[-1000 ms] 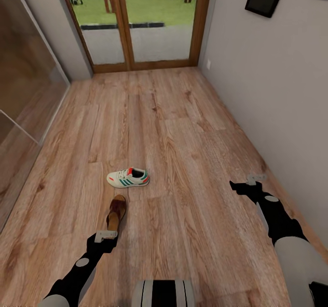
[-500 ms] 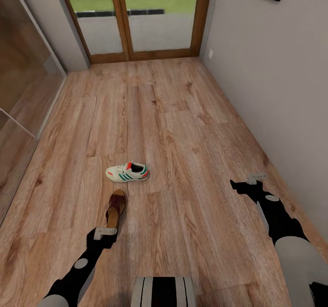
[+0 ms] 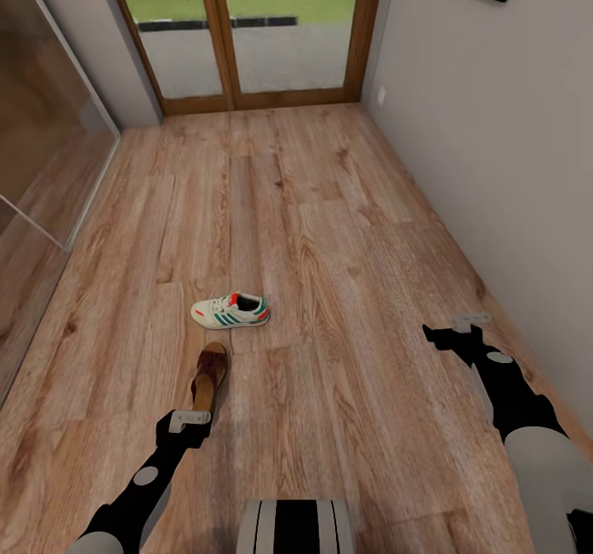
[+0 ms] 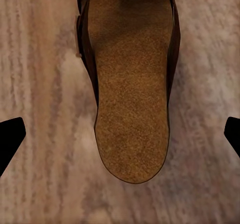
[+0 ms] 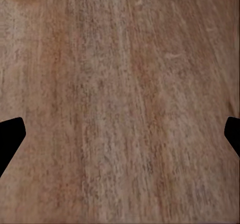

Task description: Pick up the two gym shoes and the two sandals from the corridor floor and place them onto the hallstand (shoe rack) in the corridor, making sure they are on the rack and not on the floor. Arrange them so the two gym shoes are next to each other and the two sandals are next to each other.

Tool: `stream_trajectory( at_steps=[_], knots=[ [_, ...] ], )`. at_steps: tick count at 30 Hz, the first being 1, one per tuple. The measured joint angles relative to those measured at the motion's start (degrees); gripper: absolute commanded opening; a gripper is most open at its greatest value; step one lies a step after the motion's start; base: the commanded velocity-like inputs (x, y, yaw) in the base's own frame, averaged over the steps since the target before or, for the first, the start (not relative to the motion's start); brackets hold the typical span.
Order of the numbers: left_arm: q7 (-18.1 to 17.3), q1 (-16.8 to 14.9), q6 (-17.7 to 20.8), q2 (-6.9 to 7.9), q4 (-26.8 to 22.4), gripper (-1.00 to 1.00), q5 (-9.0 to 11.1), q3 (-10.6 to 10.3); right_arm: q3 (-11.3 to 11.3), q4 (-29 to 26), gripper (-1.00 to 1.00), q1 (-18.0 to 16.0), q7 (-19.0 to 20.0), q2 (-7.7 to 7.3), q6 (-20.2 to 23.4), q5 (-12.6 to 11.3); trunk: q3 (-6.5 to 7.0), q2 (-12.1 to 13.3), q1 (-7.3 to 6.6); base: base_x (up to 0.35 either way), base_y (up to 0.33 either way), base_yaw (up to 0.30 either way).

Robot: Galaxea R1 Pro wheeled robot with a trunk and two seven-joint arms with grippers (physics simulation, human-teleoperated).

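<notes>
One white gym shoe (image 3: 231,310) with green stripes and a red heel tab lies on its sole, crosswise on the corridor floor (image 3: 329,233). Just beside it, nearer the robot, a brown sandal (image 3: 209,380) lies flat, tan insole up.

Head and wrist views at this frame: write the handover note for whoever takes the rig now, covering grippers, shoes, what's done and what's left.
Left gripper: open, empty, poised above the heel end of the sandal, fingers straddling it without contact.
Right gripper: open, empty, over bare corridor floor near the right wall.
Gym shoe: on its sole on the floor, just beyond the sandal, apart from it.
Visible footwear amounts to one sandal and one gym shoe.
Done: nothing picked up from what can be seen here.
Left: lower and grasp the sandal, collect the gym shoe, locate the remaining pair, set all four on the rack in matching pairs.
</notes>
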Motion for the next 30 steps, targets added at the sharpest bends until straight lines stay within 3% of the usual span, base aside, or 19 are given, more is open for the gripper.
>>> stream_trajectory(
  at_steps=[5,15,30],
  knots=[
    [0.0,0.0,0.0,-0.05,0.0,1.0,0.0,0.0,0.1,0.0,1.0,0.0,0.0,-0.5,0.0,-0.1,-1.1,-0.1,0.13,0.0,0.0,0.0],
    [0.0,0.0,-0.3,-0.05,0.0,1.0,-0.1,-0.1,0.1,0.0,1.0,0.0,0.0,-0.4,0.0,-0.1,-1.11,-0.1,0.13,0.006,0.0,0.0],
    [0.0,0.0,-0.4,0.0,0.0,1.0,0.0,0.0,0.1,0.1,1.0,0.0,0.0,-0.32,0.0,-0.1,-1.11,-0.1,0.13,0.111,0.0,0.0]
  ],
)
